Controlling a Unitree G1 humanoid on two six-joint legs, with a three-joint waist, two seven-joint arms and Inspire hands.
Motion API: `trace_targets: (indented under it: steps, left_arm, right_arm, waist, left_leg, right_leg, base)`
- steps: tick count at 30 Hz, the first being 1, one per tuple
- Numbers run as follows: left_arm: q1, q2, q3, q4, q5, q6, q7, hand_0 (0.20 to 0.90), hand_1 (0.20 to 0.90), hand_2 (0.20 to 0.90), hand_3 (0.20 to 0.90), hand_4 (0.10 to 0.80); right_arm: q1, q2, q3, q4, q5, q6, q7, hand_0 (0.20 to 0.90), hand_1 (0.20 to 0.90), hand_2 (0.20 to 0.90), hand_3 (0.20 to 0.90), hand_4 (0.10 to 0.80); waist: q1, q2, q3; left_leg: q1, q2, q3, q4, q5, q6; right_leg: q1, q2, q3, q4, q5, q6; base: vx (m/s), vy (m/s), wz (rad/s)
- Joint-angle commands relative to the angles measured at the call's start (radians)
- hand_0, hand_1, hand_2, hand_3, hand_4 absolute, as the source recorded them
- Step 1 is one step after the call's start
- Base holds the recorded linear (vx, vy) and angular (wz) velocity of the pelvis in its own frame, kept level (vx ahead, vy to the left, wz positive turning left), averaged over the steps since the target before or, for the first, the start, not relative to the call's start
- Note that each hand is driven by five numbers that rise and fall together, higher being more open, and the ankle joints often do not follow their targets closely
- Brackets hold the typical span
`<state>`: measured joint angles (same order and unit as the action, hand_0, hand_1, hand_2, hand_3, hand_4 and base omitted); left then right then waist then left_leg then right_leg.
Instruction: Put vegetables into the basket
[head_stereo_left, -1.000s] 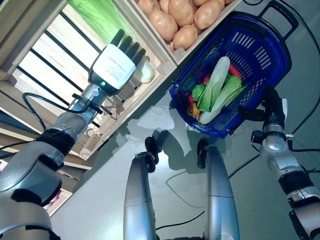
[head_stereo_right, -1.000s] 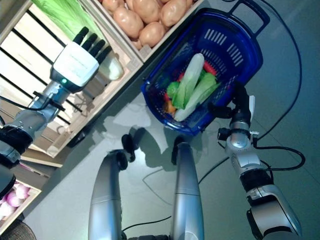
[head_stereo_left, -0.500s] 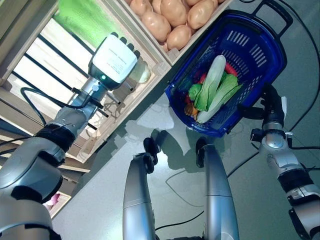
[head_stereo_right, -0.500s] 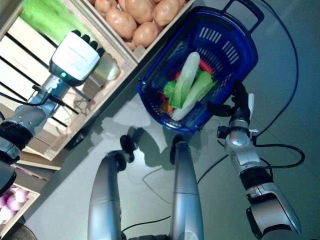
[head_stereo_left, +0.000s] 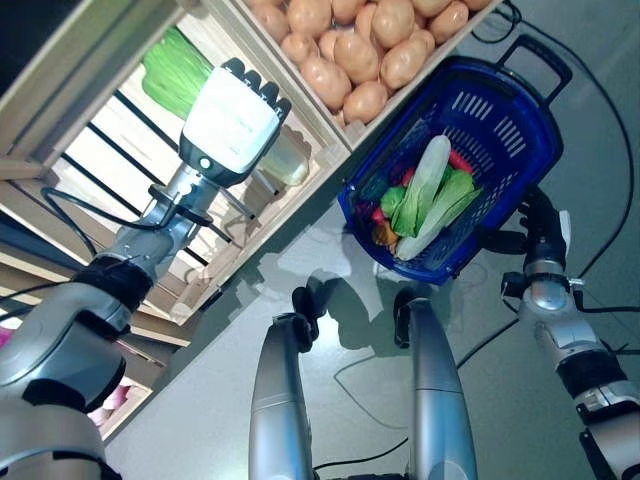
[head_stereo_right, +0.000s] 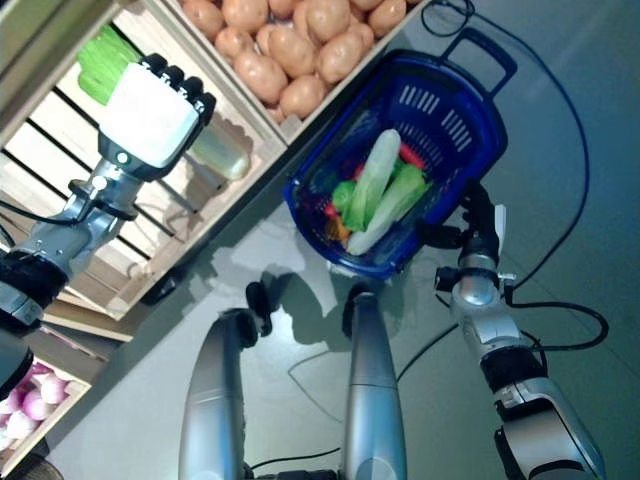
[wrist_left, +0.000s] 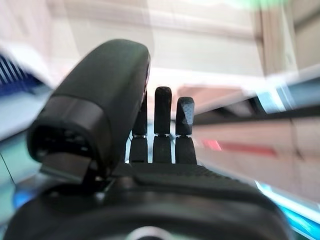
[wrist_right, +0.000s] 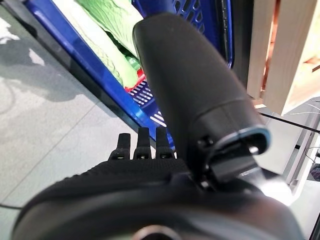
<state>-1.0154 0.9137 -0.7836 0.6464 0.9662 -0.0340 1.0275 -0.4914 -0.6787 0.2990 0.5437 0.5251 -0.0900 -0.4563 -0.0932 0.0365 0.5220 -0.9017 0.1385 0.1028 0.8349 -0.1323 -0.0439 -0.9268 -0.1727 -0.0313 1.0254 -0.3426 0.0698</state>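
Observation:
My right hand (head_stereo_left: 538, 226) is open at the near handle of the blue basket (head_stereo_left: 497, 101), which hangs beside the shelf. In it lie a long pale cabbage (head_stereo_left: 424, 185), a green pepper (head_stereo_left: 394, 200), something orange (head_stereo_left: 385, 233) and red pieces. Raised at the wooden shelf, my left hand (head_stereo_left: 231, 119) is closed and holding nothing. It sits in front of a pale green vegetable (head_stereo_left: 287, 161), whose bright green leaves lie just beyond it in the same crate.
A wooden crate of potatoes (head_stereo_left: 372, 48) sits above the basket. The slatted shelf (head_stereo_left: 110, 160) runs along the left. A lower crate holds purple onions (head_stereo_right: 24, 404). The basket's far handle (head_stereo_left: 537, 52) points away from me.
The whole picture has shifted, so my head has moved. My left hand stays at the crate by the pale vegetable, and the right hand is still at the basket.

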Motion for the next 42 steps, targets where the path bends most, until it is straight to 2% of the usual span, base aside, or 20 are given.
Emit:
trace_targets:
  steps: [1, 4, 7, 13, 14, 15, 16, 19, 24, 32, 42]
  left_arm:
    - [-0.036, 0.071, 0.13, -0.062, -0.086, 0.008, 0.118, 0.3, 0.3, 0.3, 0.3, 0.4]
    - [0.016, 0.07, 0.176, -0.107, -0.074, -0.006, 0.094, 0.3, 0.3, 0.3, 0.3, 0.4]
    - [0.024, 0.068, 0.181, -0.139, -0.063, 0.004, 0.063, 0.3, 0.3, 0.3, 0.3, 0.4]
    - [0.017, 0.082, 0.161, -0.174, -0.053, -0.003, -0.022, 0.3, 0.3, 0.3, 0.3, 0.4]
    - [0.02, 0.085, 0.156, -0.175, -0.044, -0.013, -0.029, 0.467, 0.467, 0.467, 0.467, 0.511]
    - [0.023, 0.087, 0.156, -0.176, -0.038, -0.02, -0.052, 0.7, 0.7, 0.7, 0.7, 0.667]
    - [0.017, 0.092, 0.138, -0.176, -0.045, -0.029, -0.063, 0.9, 0.9, 0.9, 0.9, 0.8]
    - [0.005, 0.103, 0.095, -0.168, 0.0, -0.059, -0.131, 0.9, 0.9, 0.9, 0.9, 0.8]
    - [-0.008, 0.119, 0.038, -0.154, -0.008, -0.05, -0.19, 0.9, 0.9, 0.9, 0.9, 0.8]
    - [-0.039, 0.138, -0.014, -0.133, 0.005, -0.045, -0.244, 0.9, 0.9, 0.9, 0.9, 0.8]
    - [-0.052, 0.126, -0.051, -0.103, 0.009, -0.028, -0.308, 0.9, 0.9, 0.9, 0.9, 0.8]
  right_arm:
    - [-0.028, 0.027, -0.069, -0.085, -0.033, -0.075, -0.039, 0.9, 0.9, 0.9, 0.9, 0.8]
    - [0.002, 0.035, -0.081, -0.096, -0.056, -0.067, -0.045, 0.9, 0.9, 0.9, 0.9, 0.8]
    - [0.004, 0.03, -0.089, -0.096, -0.053, -0.066, -0.048, 0.9, 0.9, 0.9, 0.9, 0.8]
    - [-0.011, 0.003, -0.09, -0.09, -0.01, -0.067, -0.043, 0.9, 0.9, 0.9, 0.9, 0.8]
    - [-0.011, -0.001, -0.091, -0.089, -0.008, -0.072, -0.036, 0.9, 0.9, 0.9, 0.9, 0.8]
    - [-0.01, -0.004, -0.091, -0.089, -0.008, -0.074, -0.034, 0.9, 0.9, 0.9, 0.9, 0.8]
    - [-0.015, -0.009, -0.088, -0.085, -0.001, -0.077, -0.033, 0.9, 0.9, 0.9, 0.9, 0.8]
    - [-0.021, -0.025, -0.088, -0.074, 0.008, -0.079, -0.017, 0.9, 0.9, 0.9, 0.9, 0.8]
    - [-0.027, -0.041, -0.079, -0.061, 0.021, -0.077, 0.002, 0.9, 0.9, 0.9, 0.9, 0.8]
    - [-0.025, -0.078, -0.076, -0.06, 0.035, -0.083, 0.01, 0.9, 0.9, 0.9, 0.9, 0.8]
    - [-0.028, -0.097, -0.072, -0.059, 0.04, -0.086, 0.001, 0.9, 0.9, 0.9, 0.9, 0.8]
  waist:
    - [0.003, -0.025, -0.002]
    - [0.013, -0.027, -0.002]
    - [0.02, -0.027, -0.002]
    - [0.031, -0.024, -0.002]
    - [0.031, -0.024, -0.002]
    - [0.031, -0.024, -0.002]
    - [0.03, -0.024, -0.002]
    - [0.026, -0.023, -0.002]
    - [0.017, -0.022, -0.002]
    - [0.01, -0.018, -0.002]
    - [0.004, -0.015, -0.002]
  left_leg:
    - [0.128, 0.021, 0.031, -0.073, -0.08, -0.018]
    - [0.181, 0.011, 0.028, -0.139, -0.052, -0.022]
    - [0.18, 0.002, 0.019, -0.159, -0.041, -0.024]
    - [0.135, -0.007, 0.001, -0.118, -0.07, -0.015]
    - [0.129, -0.007, 0.002, -0.112, -0.074, -0.011]
    - [0.125, -0.008, 0.003, -0.109, -0.076, -0.01]
    - [0.12, -0.007, 0.003, -0.104, -0.08, -0.006]
    - [0.114, -0.007, 0.006, -0.096, -0.087, -0.001]
    - [0.106, -0.003, 0.009, -0.083, -0.092, -0.002]
    - [0.062, 0.008, 0.011, -0.051, -0.101, 0.0]
    - [0.012, 0.02, 0.014, -0.019, -0.11, -0.005]
  right_leg:
    - [0.138, -0.019, -0.024, -0.19, 0.128, -0.004]
    - [0.191, -0.019, -0.034, -0.248, 0.145, -0.002]
    - [0.194, -0.015, -0.039, -0.268, 0.154, -0.002]
    - [0.146, -0.017, -0.053, -0.214, 0.125, -0.004]
    - [0.141, -0.015, -0.056, -0.21, 0.123, -0.004]
    - [0.139, -0.013, -0.057, -0.209, 0.121, -0.005]
    - [0.133, -0.011, -0.056, -0.204, 0.12, -0.004]
    - [0.124, -0.01, -0.056, -0.199, 0.118, -0.003]
    - [0.114, -0.012, -0.049, -0.188, 0.116, 0.001]
    - [0.072, -0.026, -0.045, -0.166, 0.112, 0.001]
    - [0.02, -0.044, -0.038, -0.14, 0.11, 0.005]
  base:
    - [0.022, -0.037, 0.09]
    - [0.02, -0.049, 0.08]
    - [-0.046, -0.053, 0.08]
    - [-0.058, -0.017, 0.04]
    - [0.0, 0.0, 0.0]
    - [0.0, 0.0, 0.0]
    - [0.0, 0.0, 0.0]
    - [0.0, 0.0, 0.0]
    - [0.025, 0.013, -0.02]
    - [0.01, 0.004, 0.0]
    - [0.0, 0.0, 0.0]
